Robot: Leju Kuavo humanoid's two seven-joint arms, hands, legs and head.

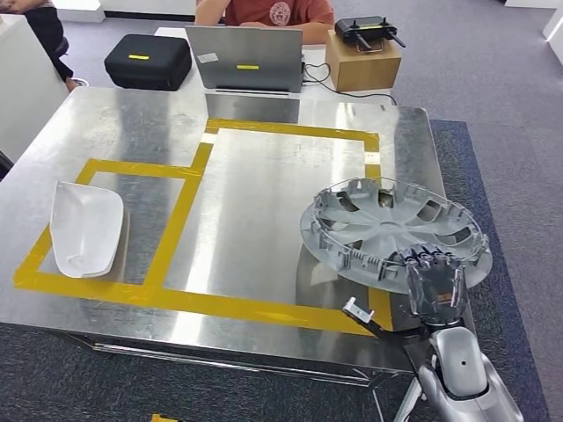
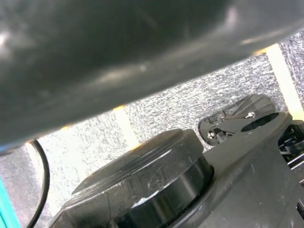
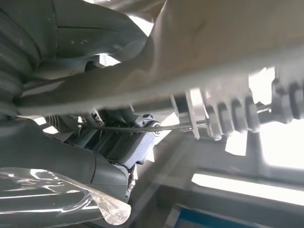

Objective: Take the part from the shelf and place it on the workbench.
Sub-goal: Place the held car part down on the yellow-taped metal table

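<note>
- At the far left of the metal workbench [image 1: 266, 202]: white moulded part [image 1: 86, 229], lying flat inside the smaller rectangle of yellow tape [image 1: 174, 220].
- Behind the bench, left to right: black case [image 1: 147, 60], grey laptop [image 1: 245, 58] with a seated person [image 1: 275, 12] behind it, cardboard box [image 1: 361, 61] topped by a black controller [image 1: 367, 32].
- Toward the right of the bench: grey wheel cover [image 1: 385, 230], inner ribbed side up, tilted, its right part jutting past the bench's right edge, over the near right corner of the larger taped rectangle.
- Lower right: right hand [image 1: 435, 286], fingers closed on the wheel cover's near rim, gripping it.
- Left hand: state of fingers impossible to tell.
</note>
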